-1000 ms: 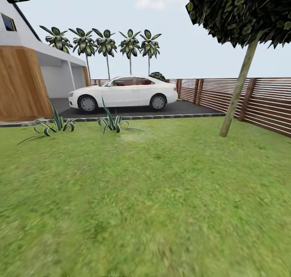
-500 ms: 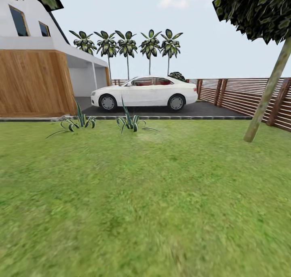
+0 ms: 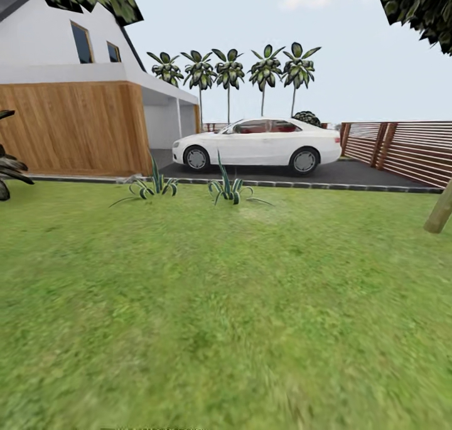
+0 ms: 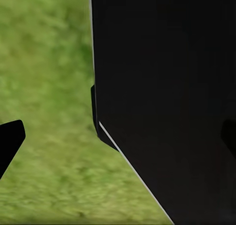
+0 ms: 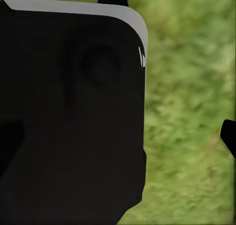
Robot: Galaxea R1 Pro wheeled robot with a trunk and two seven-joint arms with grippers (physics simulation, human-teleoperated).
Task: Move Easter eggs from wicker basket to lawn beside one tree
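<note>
The Easter eggs and the wicker basket are out of view. The lawn (image 3: 226,304) spreads across the lower head view as mottled green grass, inside the garden's brown slat fence (image 3: 408,149). The tree is partly in view; a leaning pale trunk (image 3: 439,211) shows at the right edge under dark leaves (image 3: 422,3). In the left wrist view my left gripper (image 4: 118,141) stands open, one black fingertip (image 4: 10,142) over grass and a black part of the robot across the rest. In the right wrist view my right gripper (image 5: 118,136) is open, a fingertip (image 5: 229,139) over grass.
A white car (image 3: 257,144) is parked on the dark driveway (image 3: 351,174) beyond a kerb. Two spiky plants (image 3: 150,185) (image 3: 229,188) grow at the lawn's far edge. A wood-clad house (image 3: 75,129) stands at left, with a dark plant (image 3: 7,166) at the left edge.
The camera has turned left: car, palms and plants slid right, the leaning trunk moved to the right edge, and more of the house came into view.
</note>
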